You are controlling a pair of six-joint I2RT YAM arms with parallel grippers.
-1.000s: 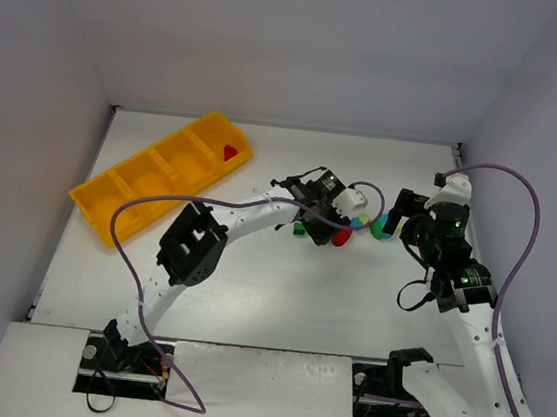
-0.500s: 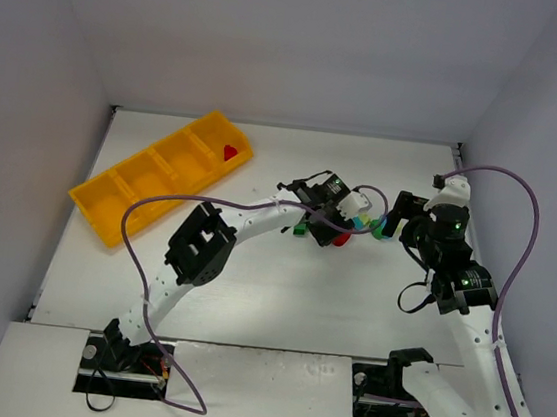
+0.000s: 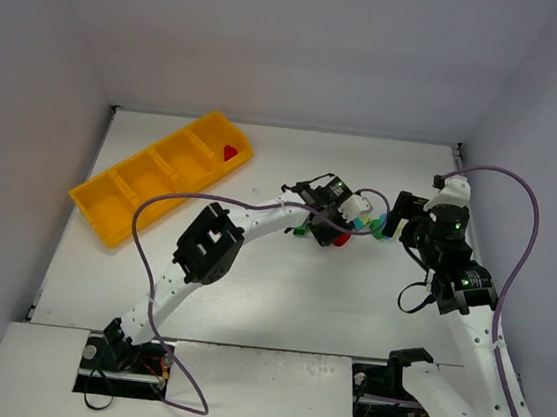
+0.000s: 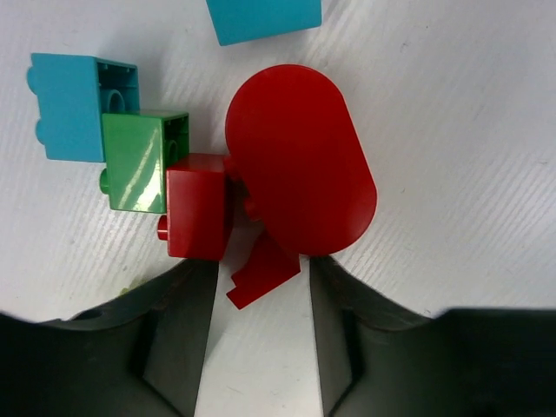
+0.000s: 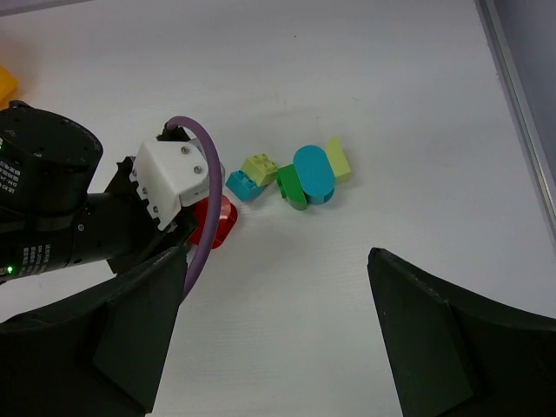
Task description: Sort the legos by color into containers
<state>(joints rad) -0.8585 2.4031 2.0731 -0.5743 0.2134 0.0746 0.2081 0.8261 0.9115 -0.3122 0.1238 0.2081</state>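
Note:
In the left wrist view, a large rounded red lego (image 4: 300, 161), a square red lego (image 4: 198, 206) and a small red piece (image 4: 265, 271) lie together on the table. A green lego (image 4: 139, 161) and a light blue lego (image 4: 74, 104) touch them on the left, and another light blue lego (image 4: 265, 17) lies beyond. My left gripper (image 4: 261, 291) is open, its fingertips on either side of the small red piece. My right gripper (image 5: 269, 287) is open and empty, hovering near a cluster of a green lego (image 5: 291, 187), a rounded blue lego (image 5: 314, 172) and yellow-green legos (image 5: 259, 167). The yellow-orange tray (image 3: 135, 187) holds one red lego (image 3: 230, 152).
The left arm's wrist (image 5: 52, 208) and its purple cable (image 5: 195, 208) fill the left of the right wrist view, close to the red lego (image 5: 213, 221). The tray stands at the far left, and walls enclose the table.
My left gripper has moved right, closer to the red legos under it. The right arm has not moved.

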